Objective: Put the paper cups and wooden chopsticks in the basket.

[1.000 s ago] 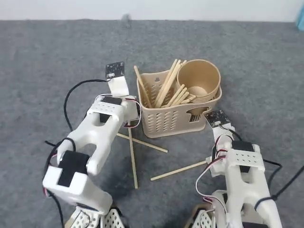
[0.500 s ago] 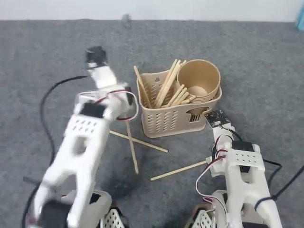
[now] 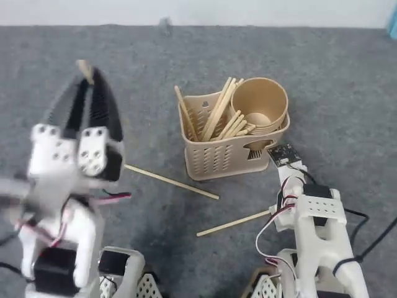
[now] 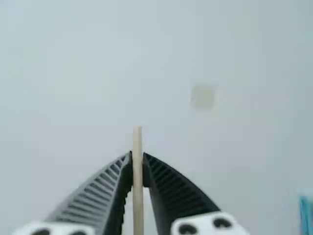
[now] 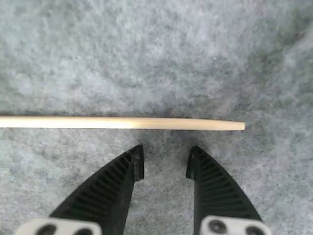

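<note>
While grey carpet (image 3: 322, 74) meets pale wall (image 3: 248, 11), left fingers (image 4: 98, 191) pinch a chopstick (image 4: 137, 171), right fingers (image 5: 112, 191) parted.

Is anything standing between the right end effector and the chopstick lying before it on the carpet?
Nothing visible does. The chopstick lies just beyond the open right end effector, with only bare carpet between them.

One basket (image 3: 217, 158), one cup stack (image 3: 268, 99) — three chopsticks (image 3: 170, 181) (image 3: 234, 222) (image 4: 137, 186) outside, several inside.
</note>
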Controlling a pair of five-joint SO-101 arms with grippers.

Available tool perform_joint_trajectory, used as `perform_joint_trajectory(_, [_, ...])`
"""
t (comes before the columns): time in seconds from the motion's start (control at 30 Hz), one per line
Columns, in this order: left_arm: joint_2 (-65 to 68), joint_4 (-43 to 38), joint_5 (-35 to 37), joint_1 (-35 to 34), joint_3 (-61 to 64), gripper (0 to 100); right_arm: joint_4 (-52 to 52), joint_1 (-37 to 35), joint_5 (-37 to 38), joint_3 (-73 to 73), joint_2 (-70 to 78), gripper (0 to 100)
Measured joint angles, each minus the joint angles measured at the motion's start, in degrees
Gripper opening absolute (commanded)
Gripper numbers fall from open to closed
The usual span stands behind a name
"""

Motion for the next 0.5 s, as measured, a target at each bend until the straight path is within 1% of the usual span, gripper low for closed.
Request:
perform_joint_trajectory(0.17, [-0.5, -14.5, -0.2, 0.1, -0.1, 1, 0.0, 0.0, 0.0, 0.0, 0.0, 15.4])
perform_joint_trajectory(0.3, [3.2, -23.6, -0.4, 2.6, -1.0, 1, 0.0, 0.0, 0.0, 0.0, 0.0, 15.4])
perform_joint_trajectory(0.37, [6.2, -26.2, -0.4, 4.4, -1.8, 1, 0.0, 0.0, 0.0, 0.0, 0.0, 15.4])
perform_joint_trajectory(0.5, [12.0, -27.3, -0.3, 9.6, -3.1, 1, 0.0, 0.0, 0.0, 0.0, 0.0, 15.4])
